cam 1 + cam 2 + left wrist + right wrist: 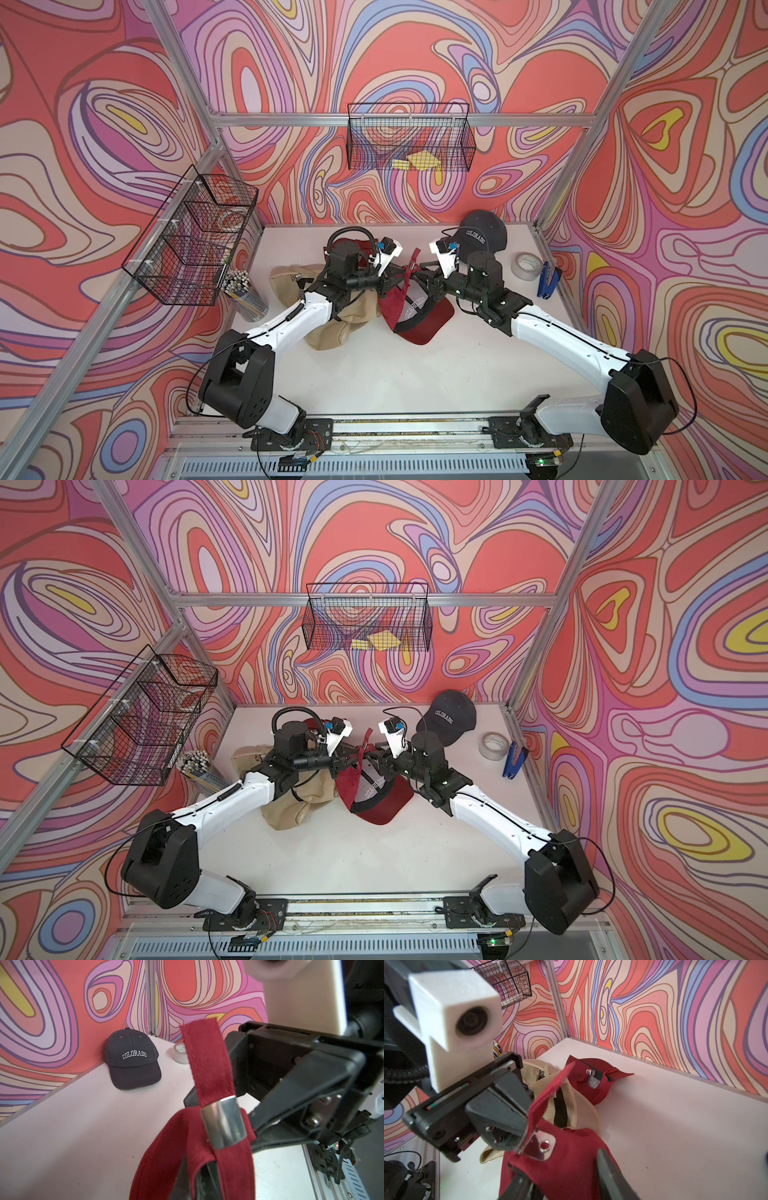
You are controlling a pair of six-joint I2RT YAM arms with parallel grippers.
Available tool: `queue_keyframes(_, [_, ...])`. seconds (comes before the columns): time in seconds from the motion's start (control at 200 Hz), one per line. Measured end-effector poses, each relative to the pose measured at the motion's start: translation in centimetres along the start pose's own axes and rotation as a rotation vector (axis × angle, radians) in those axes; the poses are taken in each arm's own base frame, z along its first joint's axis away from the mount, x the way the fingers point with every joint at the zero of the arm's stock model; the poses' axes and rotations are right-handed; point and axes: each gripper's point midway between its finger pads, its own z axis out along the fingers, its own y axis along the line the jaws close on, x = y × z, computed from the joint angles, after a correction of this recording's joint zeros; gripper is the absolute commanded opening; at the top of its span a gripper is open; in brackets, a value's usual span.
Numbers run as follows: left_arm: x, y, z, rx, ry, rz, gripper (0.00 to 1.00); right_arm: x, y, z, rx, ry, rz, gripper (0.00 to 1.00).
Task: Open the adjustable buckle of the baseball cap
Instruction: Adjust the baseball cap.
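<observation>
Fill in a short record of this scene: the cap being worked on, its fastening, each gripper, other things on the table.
worked cap: red cap, between both grippers
fastening: silver buckle, strap threaded through
left gripper: shut on strap beside buckle
right gripper: jaws astride the red cap, grip unclear
others: grey cap, beige cap, tape, stapler
</observation>
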Motion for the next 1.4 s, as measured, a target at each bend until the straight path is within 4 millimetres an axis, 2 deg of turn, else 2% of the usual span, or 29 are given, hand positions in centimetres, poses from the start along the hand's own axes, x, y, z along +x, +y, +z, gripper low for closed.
queue_keyframes(0.265, [-0.3, 0.0, 0.1, 0.004, -0.004, 0.004, 0.03, 0.1, 1.1, 0.3, -0.022, 0.003, -0.058, 0.39])
queue_keyframes(0.431, [-0.4, 0.0, 0.1, 0.007, -0.003, 0.001, 0.25, -0.1, 1.1, 0.5, -0.004, 0.001, -0.093, 0.20])
queue_keyframes(0.601, [-0.1, 1.0, -0.2, -0.037, 0.011, -0.012, 0.38, -0.2, 0.7, 0.5, 0.019, 0.005, -0.145, 0.00])
queue_keyframes(0.726, [-0.5, 1.3, -0.4, -0.050, 0.026, -0.009, 0.46, -0.7, 0.9, 0.5, 0.015, 0.006, -0.208, 0.00])
queue_keyframes(0.821, [-1.2, 1.4, -0.7, -0.046, 0.033, -0.003, 0.48, -1.8, 1.2, 0.3, 0.009, 0.003, -0.275, 0.00])
queue_keyframes(0.961, [-3.0, -0.2, -1.3, 0.022, 0.026, 0.035, 0.51, -4.0, 1.3, 0.0, -0.020, -0.022, -0.348, 0.00])
queue_keyframes(1.117, [-4.7, -1.7, -2.5, 0.065, 0.008, 0.084, 0.54, -5.1, -1.2, -0.6, -0.026, -0.034, -0.346, 0.00])
queue_keyframes(1.267, [-5.5, -2.1, -3.5, 0.079, -0.009, 0.092, 0.60, -4.8, -3.9, -0.9, -0.043, -0.022, -0.317, 0.00])
queue_keyframes(1.402, [-5.7, -1.7, -4.0, 0.071, -0.017, 0.077, 0.62, -3.9, -4.1, -0.9, -0.109, -0.011, -0.314, 0.00])
